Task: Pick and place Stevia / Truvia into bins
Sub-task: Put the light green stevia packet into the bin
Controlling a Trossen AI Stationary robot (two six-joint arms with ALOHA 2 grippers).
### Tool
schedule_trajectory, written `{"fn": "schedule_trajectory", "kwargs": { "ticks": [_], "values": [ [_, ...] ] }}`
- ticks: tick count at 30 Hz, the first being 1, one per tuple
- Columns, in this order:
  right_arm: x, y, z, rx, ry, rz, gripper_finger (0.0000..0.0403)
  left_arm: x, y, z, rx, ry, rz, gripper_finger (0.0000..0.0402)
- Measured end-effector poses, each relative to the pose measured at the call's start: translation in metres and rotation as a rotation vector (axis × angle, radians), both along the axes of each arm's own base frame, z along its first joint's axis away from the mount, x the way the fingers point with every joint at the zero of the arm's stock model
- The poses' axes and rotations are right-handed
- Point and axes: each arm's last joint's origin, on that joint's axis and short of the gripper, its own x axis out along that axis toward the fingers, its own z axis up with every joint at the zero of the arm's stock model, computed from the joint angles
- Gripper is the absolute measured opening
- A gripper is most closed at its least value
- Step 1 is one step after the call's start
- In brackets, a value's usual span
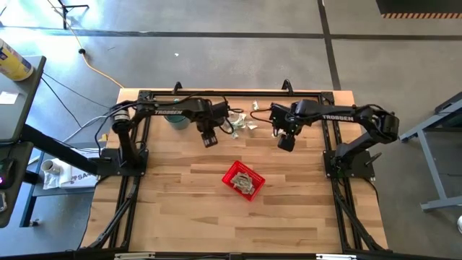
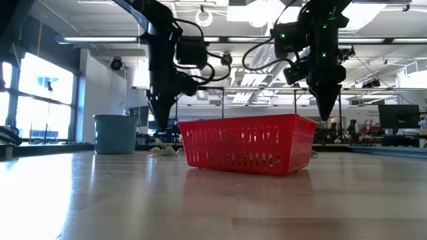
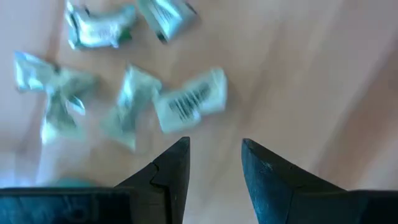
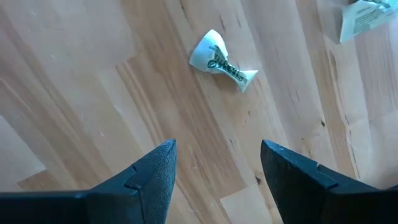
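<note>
Red basket (image 1: 242, 180) holding sachets sits mid-table, both arms reaching toward scattered sachets (image 1: 242, 121).

From my feed the surface (image 1: 289, 217) reads as pale wood planking, visible grain, smooth with a dull satin sheen. Sachets (image 3: 189, 102) look like thin paper, crumpled and creased, matt with printed marks; one more (image 4: 221, 61) is twisted at the middle. Red basket (image 2: 248, 143) is moulded plastic with slotted mesh walls, slightly glossy. Teal cup (image 2: 115, 134) looks like smooth matt plastic. Left tool (image 3: 214, 168) and right tool (image 4: 217, 168) fingers are dark, matt, faintly grainy. I see black metal framing (image 1: 231, 92) around the surface.
</note>
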Motion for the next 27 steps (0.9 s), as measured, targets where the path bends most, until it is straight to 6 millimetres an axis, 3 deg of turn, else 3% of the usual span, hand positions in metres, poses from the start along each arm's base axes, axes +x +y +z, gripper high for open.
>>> {"fn": "schedule_trajectory", "kwargs": {
  "ticks": [8, 15, 20, 27],
  "values": [
    [-0.003, -0.004, 0.0, 0.021, 0.003, -0.051, 0.0225, 0.01, -0.005, -0.036, 0.011, 0.123, -0.024, 0.0239],
    [-0.003, -0.003, 0.0, 0.049, -0.006, -0.09, 0.0224, 0.012, -0.006, -0.034, 0.076, 0.153, -0.025, 0.029],
    [-0.003, -0.002, 0.0, 0.054, -0.003, -0.098, 0.0224, 0.019, -0.003, -0.025, 0.101, 0.108, -0.043, 0.0281],
    [-0.004, -0.002, 0.0, 0.076, -0.012, -0.152, 0.0225, 0.029, 0.0, -0.028, 0.112, 0.048, -0.172, 0.0232]
  ]
}}
